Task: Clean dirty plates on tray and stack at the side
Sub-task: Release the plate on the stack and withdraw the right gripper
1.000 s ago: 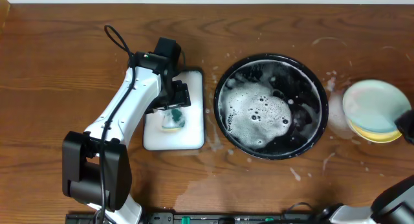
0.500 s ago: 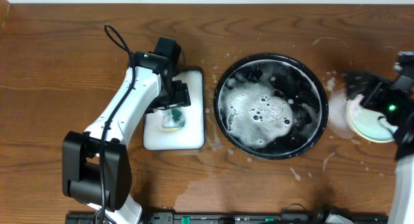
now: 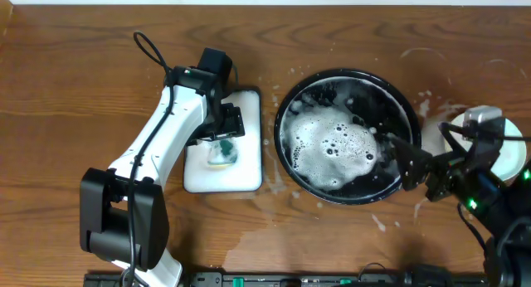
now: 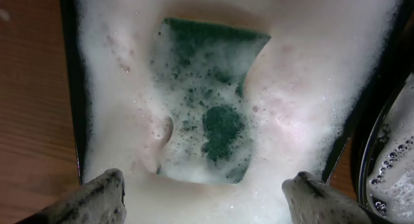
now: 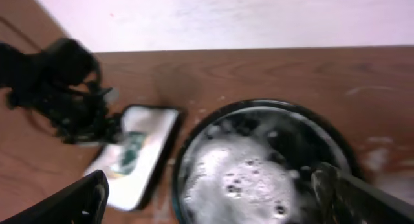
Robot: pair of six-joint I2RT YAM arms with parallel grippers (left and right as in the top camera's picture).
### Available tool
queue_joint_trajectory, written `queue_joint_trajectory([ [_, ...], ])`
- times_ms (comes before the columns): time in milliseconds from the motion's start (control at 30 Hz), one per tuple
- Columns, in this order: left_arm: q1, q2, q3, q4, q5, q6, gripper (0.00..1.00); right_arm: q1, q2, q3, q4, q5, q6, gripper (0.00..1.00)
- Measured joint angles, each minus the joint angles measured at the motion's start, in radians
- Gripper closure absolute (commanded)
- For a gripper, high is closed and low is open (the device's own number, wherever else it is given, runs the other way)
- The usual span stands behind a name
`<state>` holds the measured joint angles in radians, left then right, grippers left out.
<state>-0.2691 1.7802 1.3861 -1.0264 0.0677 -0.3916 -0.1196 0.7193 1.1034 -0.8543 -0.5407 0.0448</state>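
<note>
The black tray (image 3: 286, 104) holds white foam, and no plate shows in it. Right of it, a pale plate (image 3: 513, 158) peeks out from under my right arm; the rest of the stack is hidden. My right gripper (image 3: 412, 164) hangs open and empty over the tray's right rim. In the right wrist view the right gripper (image 5: 213, 198) looks down on the foamy tray (image 5: 189, 143). My left gripper (image 4: 208, 197) stands open just above the green sponge (image 4: 207, 101), which lies in foam. In the overhead view the left gripper (image 3: 222, 144) hovers over that sponge (image 3: 220, 157).
The white sponge tray (image 3: 249, 175) sits left of the black tray, with my left arm (image 3: 170, 125) stretched over it. Foam spots and a wet patch (image 3: 274, 237) mark the wooden table near the front edge. The black tray's rim (image 4: 388, 159) shows at the left wrist view's right edge.
My right gripper has opened and swung from the plate stack at the right towards the black tray's right rim. The left arm has not moved.
</note>
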Motion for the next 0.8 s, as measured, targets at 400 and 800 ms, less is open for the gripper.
queue_joint_trajectory([
  [400, 0.0, 0.0, 0.0, 0.001, 0.0, 0.0, 0.16, 0.117, -0.39, -0.604, 0.369, 0.213, -0.058, 0.01],
  [800, 0.0, 0.0, 0.0, 0.002, 0.0, 0.0, 0.16, 0.199, -0.702, -1.028, 0.659, 0.273, -0.062, 0.01],
])
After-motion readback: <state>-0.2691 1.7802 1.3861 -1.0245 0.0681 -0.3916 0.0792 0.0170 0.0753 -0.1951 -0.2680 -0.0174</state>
